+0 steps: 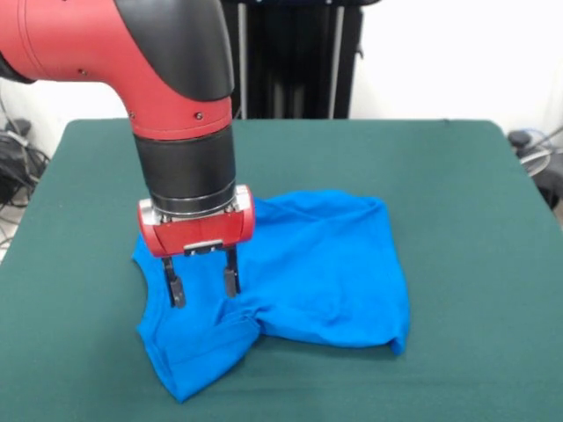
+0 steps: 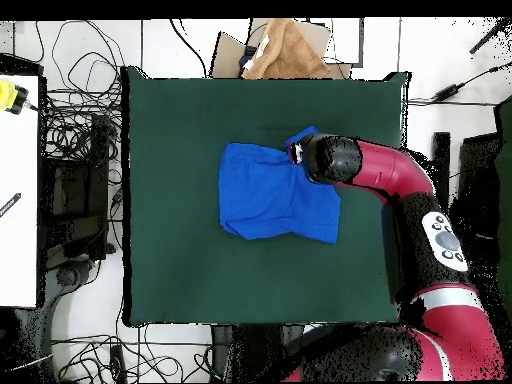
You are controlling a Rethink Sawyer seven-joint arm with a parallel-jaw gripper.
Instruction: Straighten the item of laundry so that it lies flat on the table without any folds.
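Over the folded-under sleeve end of the bright blue cloth T-shirt (image 1: 299,264), crumpled mid-way on the dark green felt table (image 1: 457,176), the red-and-black arm's gripper (image 1: 203,287) hung spread and empty, likely to pinch both layers and drag the fold along.

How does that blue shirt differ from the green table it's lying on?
The T-shirt is bright blue; the table is dark green. The T-shirt is rumpled, with a part folded over near the tool; the table lies smooth and flat. The T-shirt covers only a small middle patch; the table is far wider. Both look like soft cloth surfaces.
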